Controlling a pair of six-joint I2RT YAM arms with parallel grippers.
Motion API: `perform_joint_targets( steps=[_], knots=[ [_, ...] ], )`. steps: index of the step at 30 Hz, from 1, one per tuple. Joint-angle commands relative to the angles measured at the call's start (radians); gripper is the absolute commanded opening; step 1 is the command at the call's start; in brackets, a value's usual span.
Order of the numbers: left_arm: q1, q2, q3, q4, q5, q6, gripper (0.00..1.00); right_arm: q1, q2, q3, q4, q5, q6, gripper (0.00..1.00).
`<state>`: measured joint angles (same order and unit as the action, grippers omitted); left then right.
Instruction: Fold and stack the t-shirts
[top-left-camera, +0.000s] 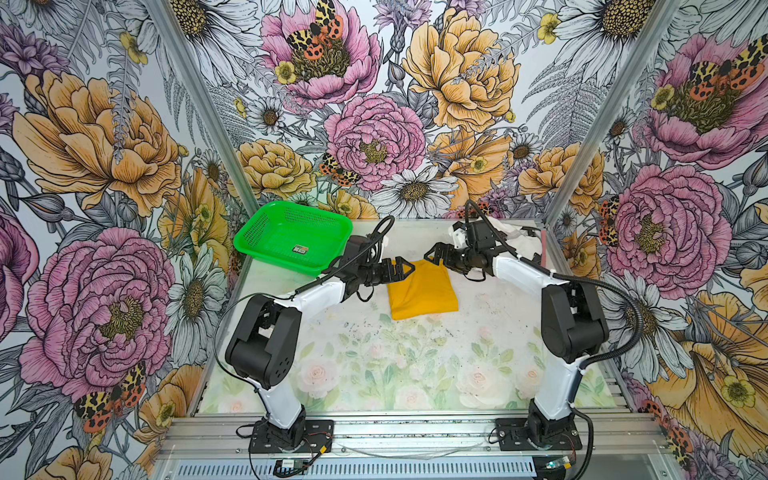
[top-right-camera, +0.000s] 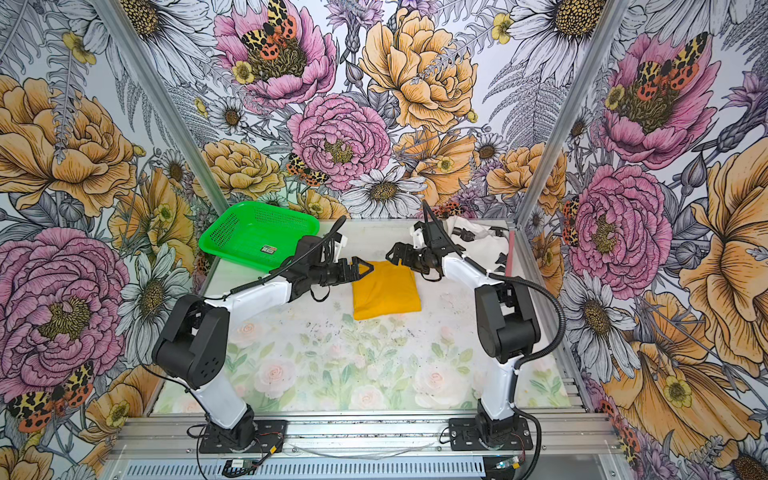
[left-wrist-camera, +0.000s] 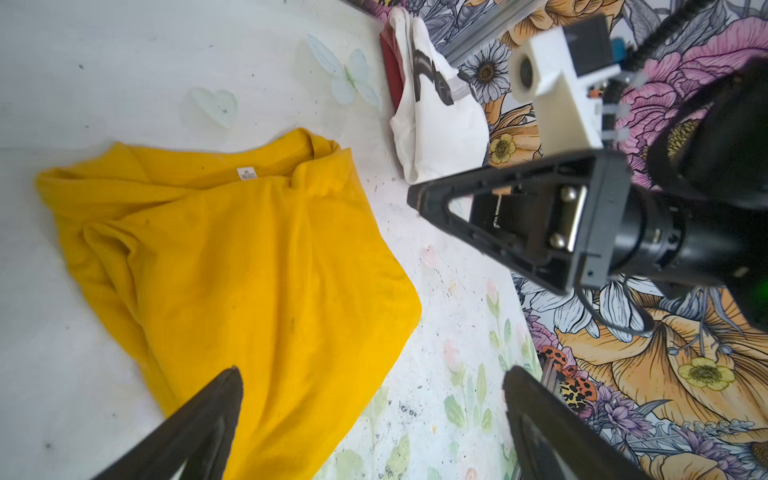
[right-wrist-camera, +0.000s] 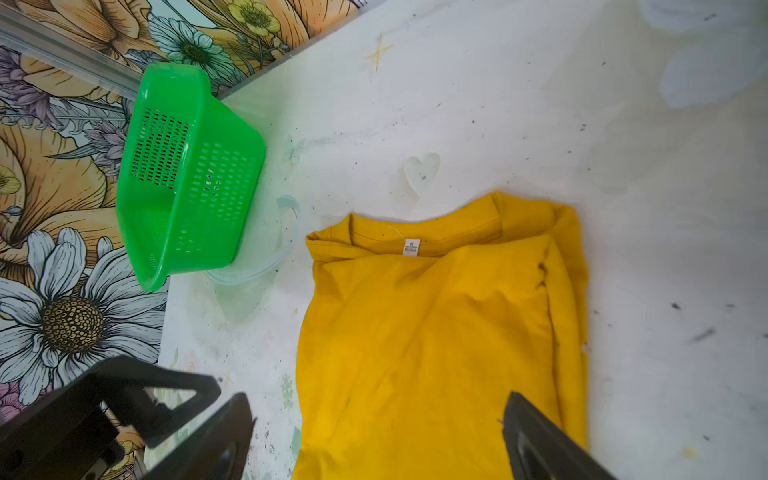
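We are looking down on a glossy tabletop printed with pale roses and green leaves and speckled with dark scuffs. Walls of bold floral wallpaper are closing it in on three sides, joined by aluminium frame posts, and a ribbed metal rail is carrying the two arm bases along the near edge.

At the far left corner a green plastic mesh basket is sitting tilted, with rows of small slots in its walls. At the far right corner a crumpled white t-shirt with black markings is lying against the wall, and an edge of pink cloth is showing beside it.

The mustard-yellow t-shirt is lying near the middle of the far half of the tabletop. It is soft, matte and softly creased, folded into a rough rectangle, with its collar toward the back wall and a small white neck label showing.

The left claw is hanging over the shirt's far left corner, its black triangular fingers spread wide and gripping nothing. The right claw is facing it over the far right corner by the collar, likewise spread and empty. We are seeing no contact between either claw and the cloth.
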<state>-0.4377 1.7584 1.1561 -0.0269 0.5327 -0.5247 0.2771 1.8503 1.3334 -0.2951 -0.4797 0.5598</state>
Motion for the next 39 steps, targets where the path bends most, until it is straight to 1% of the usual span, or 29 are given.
perform_joint_targets(
  steps=[1, 3, 5, 9, 11, 13, 15, 17, 22, 25, 28, 30, 33, 37, 39],
  knots=[
    [-0.005, 0.099, 0.048, 0.025, 0.067, -0.01, 0.99, 0.005, -0.066, -0.125, 0.058, -0.021, -0.004, 0.95],
    [-0.011, 0.144, 0.08, 0.048, 0.091, -0.034, 0.99, 0.008, -0.097, -0.195, 0.118, -0.062, 0.018, 0.95],
    [-0.022, 0.179, 0.106, 0.056, 0.09, -0.045, 0.99, 0.013, -0.113, -0.253, 0.179, -0.091, 0.045, 0.96],
    [-0.031, 0.219, 0.094, 0.118, 0.095, -0.088, 0.99, 0.02, -0.106, -0.351, 0.321, -0.139, 0.112, 0.95],
    [-0.028, 0.245, 0.087, 0.142, 0.093, -0.101, 0.99, 0.024, -0.091, -0.385, 0.367, -0.132, 0.136, 0.95],
    [-0.022, 0.277, 0.084, 0.148, 0.075, -0.094, 0.99, 0.028, -0.077, -0.396, 0.339, -0.089, 0.125, 0.95],
    [-0.003, 0.317, 0.088, 0.147, 0.054, -0.095, 0.99, 0.037, -0.068, -0.39, 0.269, -0.027, 0.095, 0.95],
    [0.026, 0.35, 0.091, 0.138, 0.01, -0.094, 0.99, 0.044, -0.065, -0.392, 0.205, 0.034, 0.071, 0.95],
    [0.085, 0.364, 0.105, 0.115, -0.068, -0.073, 0.99, 0.05, -0.067, -0.432, 0.136, 0.134, 0.064, 0.95],
    [0.105, 0.366, 0.139, 0.084, -0.066, -0.054, 0.99, 0.054, -0.062, -0.451, 0.136, 0.139, 0.06, 0.95],
    [0.111, 0.344, 0.159, 0.079, -0.027, -0.048, 0.99, 0.058, -0.068, -0.449, 0.137, 0.122, 0.046, 0.95],
    [0.108, 0.311, 0.163, 0.081, 0.007, -0.035, 0.99, 0.057, -0.098, -0.446, 0.137, 0.114, 0.031, 0.95],
    [0.098, 0.258, 0.167, 0.057, 0.051, -0.001, 0.99, 0.051, -0.188, -0.446, 0.136, 0.105, 0.021, 0.95],
    [0.065, 0.21, 0.186, -0.038, 0.048, 0.071, 0.99, 0.021, -0.321, -0.457, 0.108, 0.113, 0.028, 0.95],
    [0.042, 0.2, 0.193, -0.059, 0.041, 0.095, 0.99, -0.003, -0.382, -0.467, 0.079, 0.123, 0.026, 0.95]
  ],
)
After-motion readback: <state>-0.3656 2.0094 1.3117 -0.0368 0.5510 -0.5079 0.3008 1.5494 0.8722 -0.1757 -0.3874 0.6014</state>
